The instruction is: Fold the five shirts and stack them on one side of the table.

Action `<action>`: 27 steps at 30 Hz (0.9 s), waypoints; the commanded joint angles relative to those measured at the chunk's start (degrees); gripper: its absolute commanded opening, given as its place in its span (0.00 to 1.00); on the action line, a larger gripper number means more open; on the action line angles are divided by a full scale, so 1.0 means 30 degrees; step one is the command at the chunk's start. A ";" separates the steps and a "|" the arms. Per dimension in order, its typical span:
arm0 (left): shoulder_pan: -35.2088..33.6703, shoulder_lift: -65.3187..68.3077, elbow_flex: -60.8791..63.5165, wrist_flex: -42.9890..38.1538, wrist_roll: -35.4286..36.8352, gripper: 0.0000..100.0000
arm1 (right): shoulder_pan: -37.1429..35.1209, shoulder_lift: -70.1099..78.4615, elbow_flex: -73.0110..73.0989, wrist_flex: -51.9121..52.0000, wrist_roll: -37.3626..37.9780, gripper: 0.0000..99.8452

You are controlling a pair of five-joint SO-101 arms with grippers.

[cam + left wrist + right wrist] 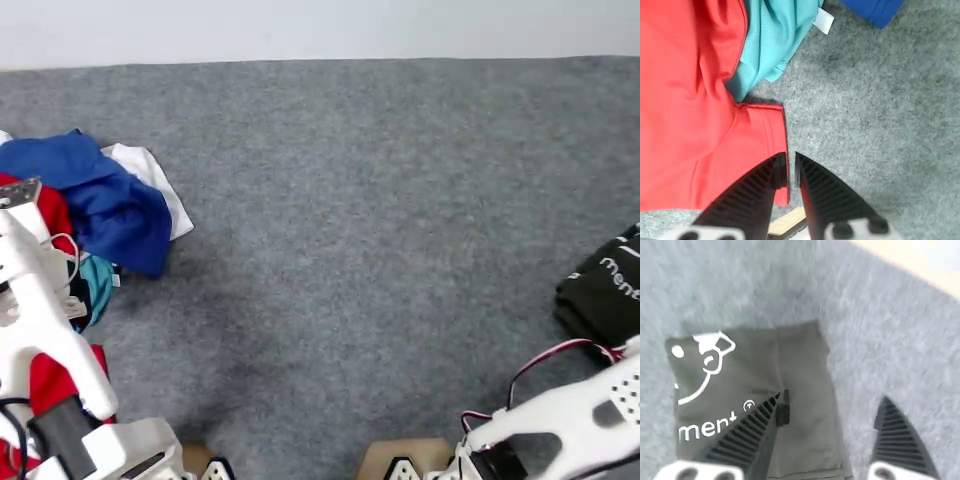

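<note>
Currently one shirt of five appears finished: the folded black cotton shirt with white print (603,290) lies at the right edge of the grey felt-covered worktop (400,200), partly beneath the spread-open right tool (834,405). Four lie unfolded in a heap at the left: the crumpled blue shirt (100,200), white shirt (150,175), teal mesh shirt (775,35), and red shirt (690,125), whose hem the left tool (788,159) hovers above.

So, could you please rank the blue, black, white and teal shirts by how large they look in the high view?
1. blue shirt
2. black shirt, though the frame edge cuts it off
3. white shirt, partly under the blue one
4. teal shirt, partly behind the left arm
</note>
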 commanded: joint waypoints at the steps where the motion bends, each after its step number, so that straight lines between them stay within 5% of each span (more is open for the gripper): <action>1: 0.0088 -0.0967 -0.0103 0.0440 0.0147 0.05 | -0.1011 -0.3590 -0.0322 0.0777 0.1436 0.07; 3: 0.0088 -0.0967 -0.0073 0.0469 0.0147 0.05 | -0.1538 -0.5172 0.0586 0.0806 0.2667 0.00; 10: 0.0088 -0.0967 0.0015 0.0440 0.0147 0.05 | -0.2681 -1.1385 0.7385 0.0806 0.3106 0.01; 21: 0.0059 -0.0967 0.0103 0.0410 0.0147 0.05 | -0.6051 -2.3106 2.4879 0.0337 0.2872 0.01; 27: 0.0088 -0.0967 0.0103 0.0117 0.0147 0.05 | -0.6960 -2.7795 3.4520 -0.3502 0.2432 0.01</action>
